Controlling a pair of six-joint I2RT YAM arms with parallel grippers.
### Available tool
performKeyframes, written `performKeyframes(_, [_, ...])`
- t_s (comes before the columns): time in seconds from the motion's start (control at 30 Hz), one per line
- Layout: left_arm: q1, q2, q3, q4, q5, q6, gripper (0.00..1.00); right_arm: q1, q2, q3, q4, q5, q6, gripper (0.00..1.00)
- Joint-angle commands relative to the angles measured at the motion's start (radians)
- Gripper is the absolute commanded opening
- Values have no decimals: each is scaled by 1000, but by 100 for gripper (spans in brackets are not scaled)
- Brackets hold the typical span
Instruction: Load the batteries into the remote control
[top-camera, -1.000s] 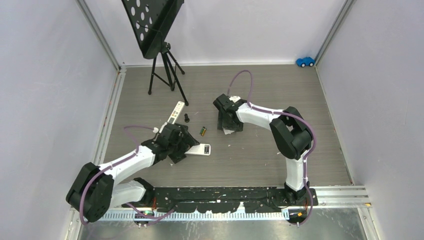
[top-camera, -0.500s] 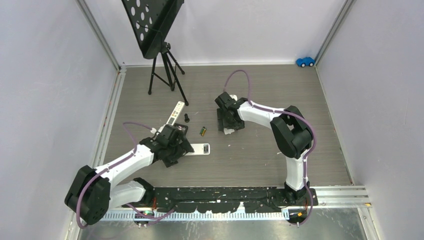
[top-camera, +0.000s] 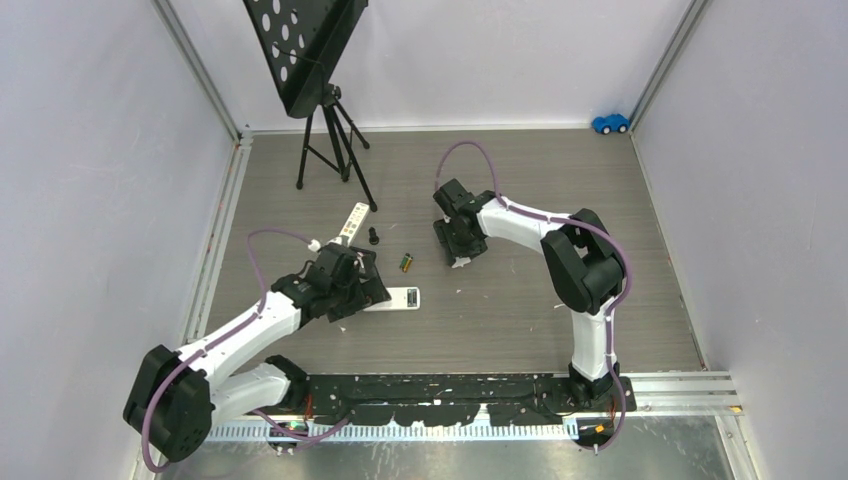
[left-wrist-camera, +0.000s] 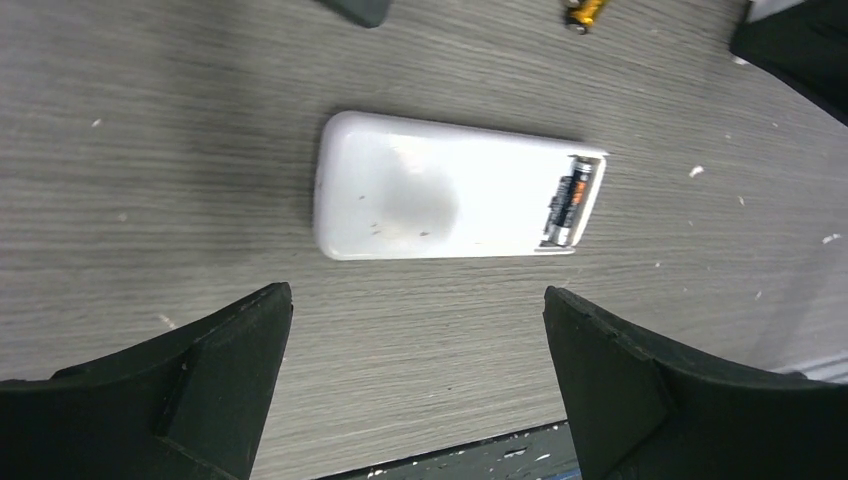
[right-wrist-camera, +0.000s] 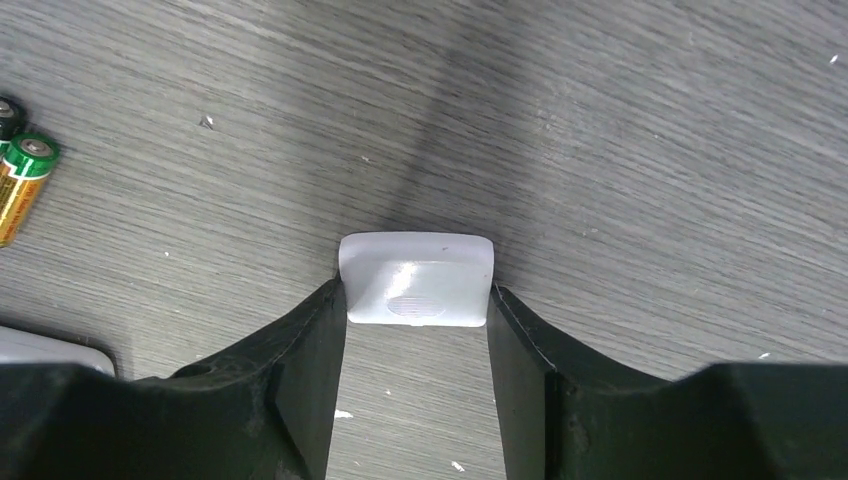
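We see left fingers (left-wrist-camera: 230, 350) spread wide, low over surface (left-wrist-camera: 150, 120), gripping nothing. Remote control (left-wrist-camera: 430, 200) lies back-up just beyond fingertips, centred between them. Open compartment (left-wrist-camera: 590, 190) at its right end holds two batteries (left-wrist-camera: 567, 205). Two batteries (right-wrist-camera: 20, 185) loose on surface, left of right fingers (right-wrist-camera: 310, 340), side by side. Right fingers narrow, pressed against both sides of small white cover (right-wrist-camera: 417, 280).

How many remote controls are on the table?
2. The face-up remote lies near the tripod feet. The face-down remote lies in front of the open left gripper, two batteries in its uncovered compartment. None seems hidden.
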Motion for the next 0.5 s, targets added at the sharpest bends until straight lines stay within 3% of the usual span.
performKeyframes(0.0, [-2,-13,47,111,72,100,99,1,49,-14,32,-11,-20,54])
performKeyframes(0.13, [-2,2,68,138,104,141,99,1,40,-17,58,11,-16,66])
performKeyframes(0.47, [-2,35,77,202,156,165,99,11,57,-36,107,111,-75,68])
